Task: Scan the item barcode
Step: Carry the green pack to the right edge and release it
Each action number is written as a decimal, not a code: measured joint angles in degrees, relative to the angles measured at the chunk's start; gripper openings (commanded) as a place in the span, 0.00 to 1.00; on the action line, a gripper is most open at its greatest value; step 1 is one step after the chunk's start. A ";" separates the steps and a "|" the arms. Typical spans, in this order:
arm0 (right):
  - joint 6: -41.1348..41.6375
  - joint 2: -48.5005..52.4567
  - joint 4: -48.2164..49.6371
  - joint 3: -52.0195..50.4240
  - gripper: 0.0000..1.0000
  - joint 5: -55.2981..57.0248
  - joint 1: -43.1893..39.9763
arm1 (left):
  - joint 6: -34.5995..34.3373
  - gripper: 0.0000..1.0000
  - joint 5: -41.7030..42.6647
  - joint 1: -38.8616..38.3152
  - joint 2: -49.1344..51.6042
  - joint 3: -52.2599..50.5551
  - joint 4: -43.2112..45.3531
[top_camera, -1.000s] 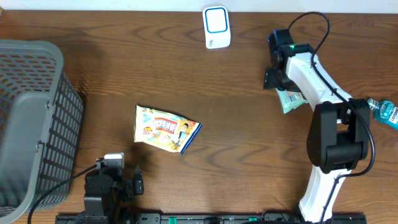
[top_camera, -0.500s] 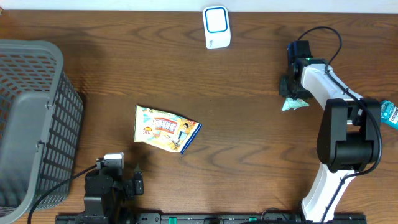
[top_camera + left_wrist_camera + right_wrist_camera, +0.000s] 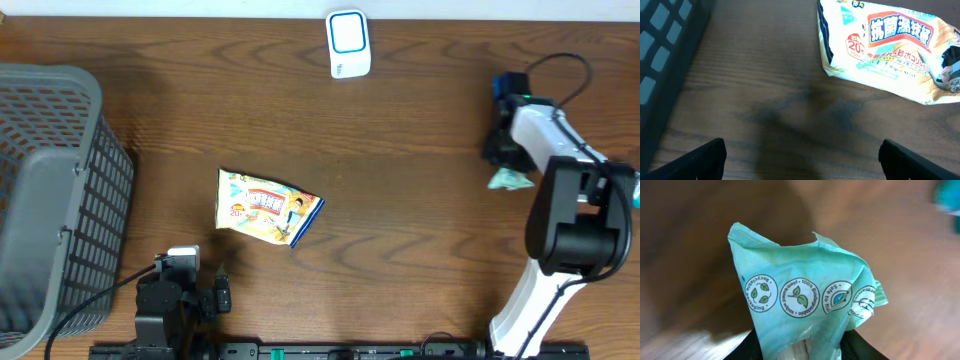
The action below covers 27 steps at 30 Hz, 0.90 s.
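Right wrist view: the green pouch (image 3: 807,300) is pinched at one end by my right gripper (image 3: 801,351). The jaws stand narrow on the film, and the pouch's long axis runs straight away from my fingers. The face towards this camera carries a row of round recycling marks. No barcode shows on it, so I judge the code lies on the hidden face or under the crumpled end.

In the overhead view the pouch sits close to the right edge of the desk (image 3: 420,230), about midway along that edge. The scanner (image 3: 348,42) stands at the far edge, near its middle. From my right gripper it lies forward and well to the left, with bare wood between. The coming move leads away from the scanner: carry the pouch further right and set it down there.

My left gripper (image 3: 800,162) rests at the near edge with its jaws wide and nothing in them. It is well apart from the pouch. A yellow wipes pack (image 3: 268,206) lies just ahead of it, and the basket (image 3: 50,150) fills the left edge.
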 measured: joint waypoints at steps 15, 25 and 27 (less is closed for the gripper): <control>12.20 0.04 -8.28 4.28 0.60 4.33 -10.73 | 0.00 0.98 0.00 0.00 0.00 0.00 -0.02; 18.38 0.04 -17.57 13.25 0.45 -1.84 -16.68 | 0.00 0.98 0.00 0.00 0.00 0.00 -0.02; 17.59 0.02 -17.75 14.01 0.46 -5.18 -16.33 | 0.00 0.98 0.00 0.00 0.00 0.00 0.00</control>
